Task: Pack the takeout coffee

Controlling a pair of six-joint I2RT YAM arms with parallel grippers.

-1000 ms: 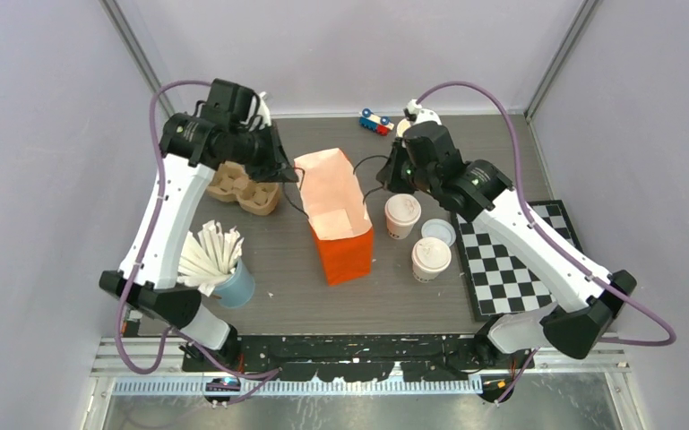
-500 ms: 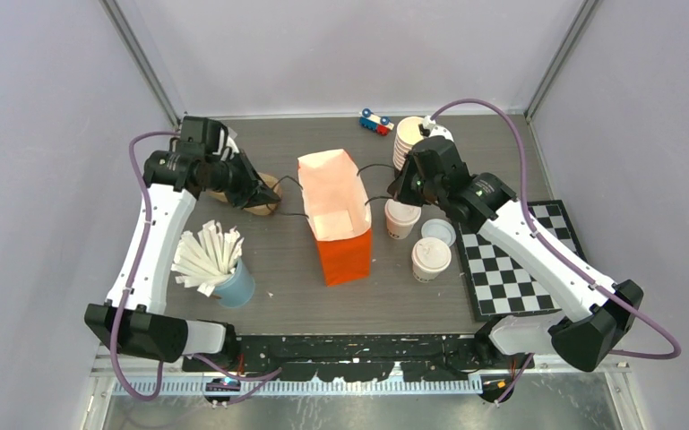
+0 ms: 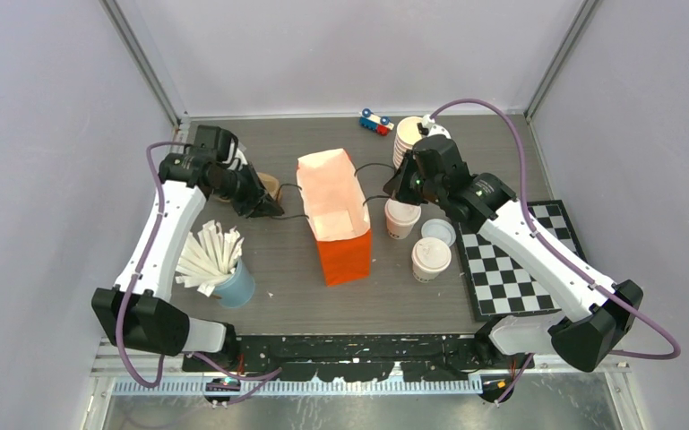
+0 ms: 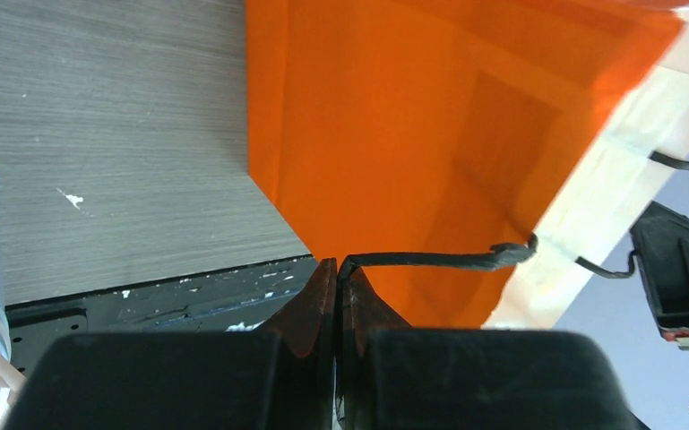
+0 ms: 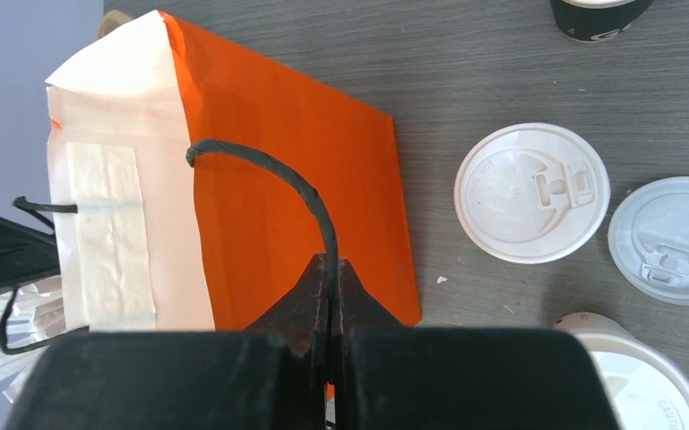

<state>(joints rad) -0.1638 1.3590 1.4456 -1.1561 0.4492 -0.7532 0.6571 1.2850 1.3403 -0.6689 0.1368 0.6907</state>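
The left fingers (image 4: 309,309) and right fingers (image 5: 309,300) each pinch a black cord handle (image 4: 430,260) of the orange bag (image 3: 345,255); embossing on the near takeout coffee (image 5: 531,193) lid reads 'CAUTION'.

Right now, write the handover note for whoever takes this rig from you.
Left gripper: shut on the left handle of the orange bag.
Right gripper: shut on the right handle.
Coffee: far lidded cup and near lidded cup stand on the table right of the bag, a loose lid beside them.
Done: bag upright, mouth held open by both handles.
Left: no cup shows inside the bag, so both need loading. One gripper probably has to release its handle first.
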